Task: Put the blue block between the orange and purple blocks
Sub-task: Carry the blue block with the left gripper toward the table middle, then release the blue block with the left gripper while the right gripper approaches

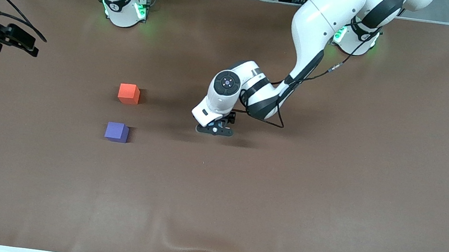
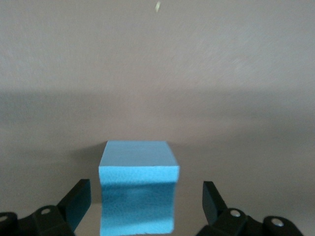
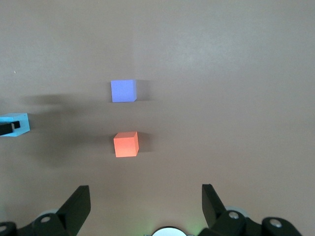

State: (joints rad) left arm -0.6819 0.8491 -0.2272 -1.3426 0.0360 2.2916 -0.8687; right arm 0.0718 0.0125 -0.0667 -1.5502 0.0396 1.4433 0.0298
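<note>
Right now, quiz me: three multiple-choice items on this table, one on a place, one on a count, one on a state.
1. Which cube lies nearer the front camera?
A. orange block
B. purple block
C. neither; they are stacked

2. How many cubes are in the scene?
A. two
B. three
C. four

3. How does the left gripper stand at the blue block?
A. fingers open, one either side of it
B. shut tight on it
C. away from it, over the orange cube

Answers: 1 B, the purple block lies lower in the front view. 2 B, the right wrist view shows orange, purple and blue. 3 A, the left wrist view shows a gap between each finger and the block.
</note>
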